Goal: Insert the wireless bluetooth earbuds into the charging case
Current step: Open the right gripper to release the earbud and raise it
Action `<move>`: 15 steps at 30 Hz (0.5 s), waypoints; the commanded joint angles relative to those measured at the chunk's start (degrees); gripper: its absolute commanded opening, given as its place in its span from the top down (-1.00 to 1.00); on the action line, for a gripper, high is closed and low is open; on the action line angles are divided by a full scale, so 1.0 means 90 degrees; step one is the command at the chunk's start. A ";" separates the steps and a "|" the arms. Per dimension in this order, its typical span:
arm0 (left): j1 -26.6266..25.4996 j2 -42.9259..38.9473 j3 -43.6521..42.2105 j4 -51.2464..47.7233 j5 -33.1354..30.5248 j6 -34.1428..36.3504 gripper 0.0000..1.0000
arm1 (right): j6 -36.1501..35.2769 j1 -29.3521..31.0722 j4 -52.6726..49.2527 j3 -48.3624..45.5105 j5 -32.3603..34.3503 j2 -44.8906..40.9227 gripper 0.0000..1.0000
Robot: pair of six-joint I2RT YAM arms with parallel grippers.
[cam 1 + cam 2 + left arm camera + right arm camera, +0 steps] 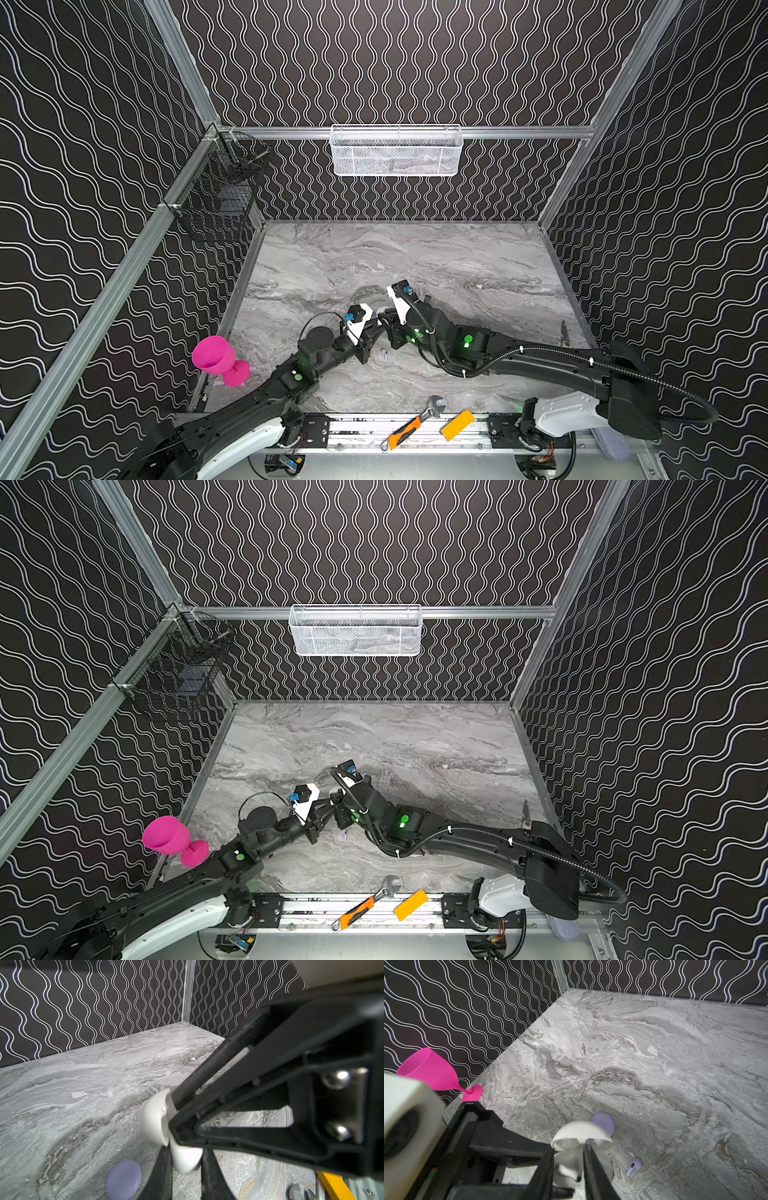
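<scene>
Grey marble-patterned desk (415, 257) lies inside a booth walled in black paper with white wavy lines, and the two arms meet near its middle. In the left wrist view the left tool (173, 1113) is clamped on the white charging case (154, 1118), its two fingers converging on the shell, and the lid stands swung open. In the right wrist view the right tool (568, 1145) reaches into that open case: its jaws stand a little apart on either side of a white earbud (568, 1168) that sits down in the lower half. Whether they press on it I cannot tell. Just behind the white case a closed lavender charging case (605, 1123) lies flat on the desk. A lavender earbud (634, 1165) lies loose on the desk just beside the white case, apart from both tools. A pink goblet (216, 359) sits at the desk's left edge by the wall. An orange-handled adjustable wrench (409, 424) and a yellow block (457, 424) lie on the front rail
</scene>
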 commanded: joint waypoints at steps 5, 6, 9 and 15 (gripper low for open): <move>0.0000 0.0063 0.0019 0.0267 -0.0003 0.0082 0.99 | -0.0141 -0.0004 -0.0242 0.0161 0.0304 -0.0260 0.27; 0.0000 0.0062 0.0028 0.0267 -0.0007 0.0089 0.99 | -0.0177 -0.0004 -0.0293 0.0214 0.0328 -0.0290 0.27; 0.0000 0.0077 0.0038 0.0258 -0.0004 0.0110 0.99 | -0.0194 -0.0014 -0.0521 0.0407 0.0508 -0.0352 0.19; 0.0000 0.0136 0.0057 0.0302 0.0031 0.0138 0.99 | -0.0164 -0.0373 -0.1131 0.0829 0.0254 -0.0402 0.06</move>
